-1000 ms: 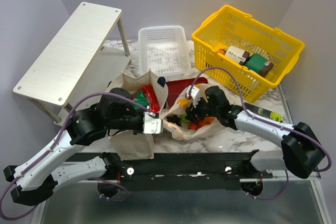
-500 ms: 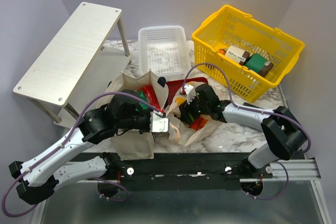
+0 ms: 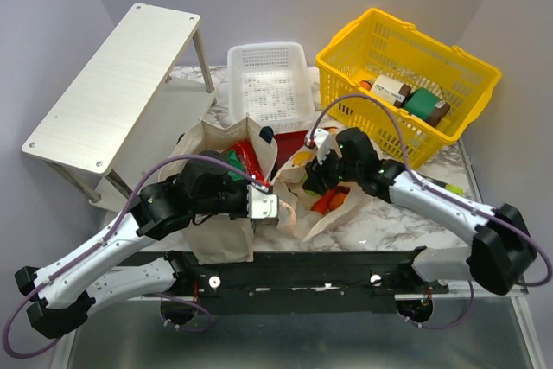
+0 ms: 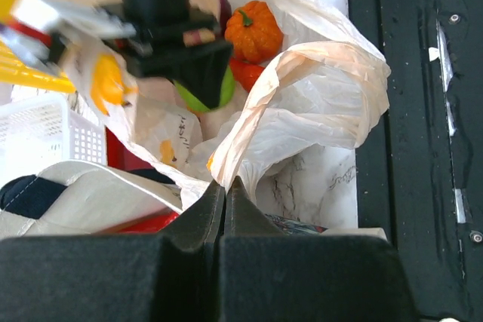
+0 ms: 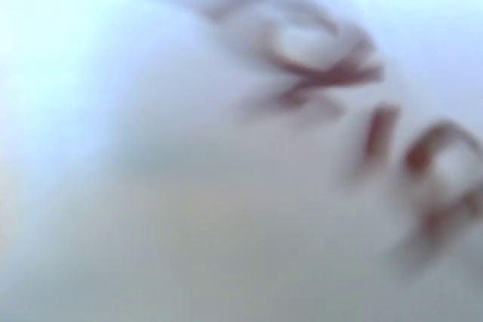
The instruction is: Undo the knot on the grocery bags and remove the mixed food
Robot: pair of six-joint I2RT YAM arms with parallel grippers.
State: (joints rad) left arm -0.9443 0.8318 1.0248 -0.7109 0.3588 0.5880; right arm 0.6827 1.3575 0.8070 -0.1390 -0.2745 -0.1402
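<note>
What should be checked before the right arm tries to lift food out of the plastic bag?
1. Hold of the left gripper on the plastic bag: ok, fingers shut on a fold of its rim.
2. Bag mouth open: ok, no knot closes it; the orange pumpkin and green apple show inside.
3. Place of the right gripper: ok, at the bag mouth, over the apple.
4. Its jaws open or shut: partly open.
5. Right wrist view usable: not ok, only a blur of pale plastic with print.
</note>
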